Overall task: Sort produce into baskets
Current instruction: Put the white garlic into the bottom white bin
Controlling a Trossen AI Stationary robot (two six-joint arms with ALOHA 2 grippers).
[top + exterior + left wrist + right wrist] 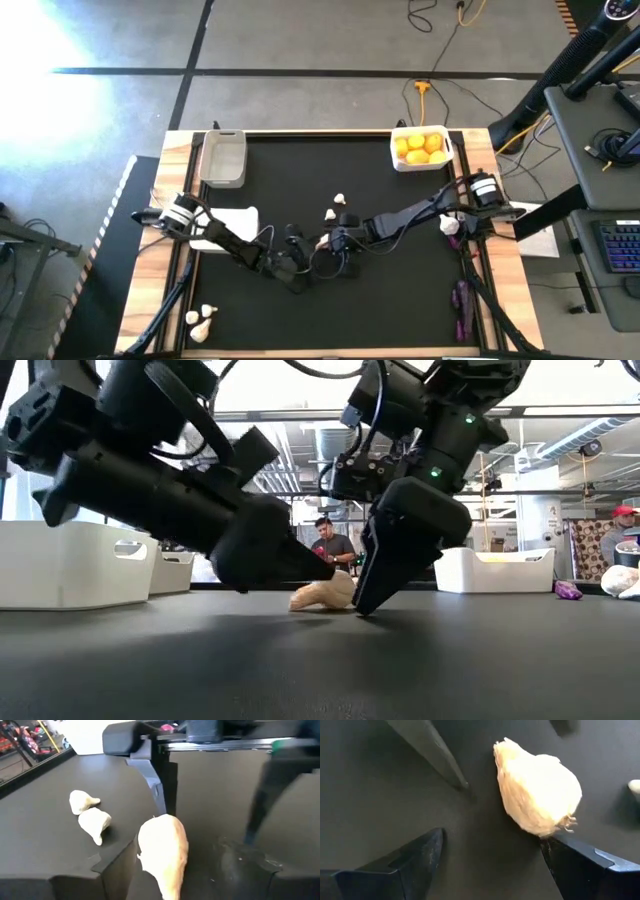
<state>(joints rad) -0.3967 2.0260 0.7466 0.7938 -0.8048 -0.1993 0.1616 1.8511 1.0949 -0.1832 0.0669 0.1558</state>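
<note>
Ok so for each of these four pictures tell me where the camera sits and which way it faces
High view: above the table, facing straight down; shows both arms meeting mid-table at the garlic bulb.
Low view: at tabletop height, facing level into the room; both arms descend around the same bulb.
Left wrist view: on the left arm, facing past its own dark fingers at the bulb.
Right wrist view: on the right arm, facing down past its own fingers at the bulb.
Shared: all four show that one bulb; low and high both show the white basket of citrus.

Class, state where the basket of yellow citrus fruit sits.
In the high view, the white basket of citrus sits at the table's far right corner, beyond the right arm.
</note>
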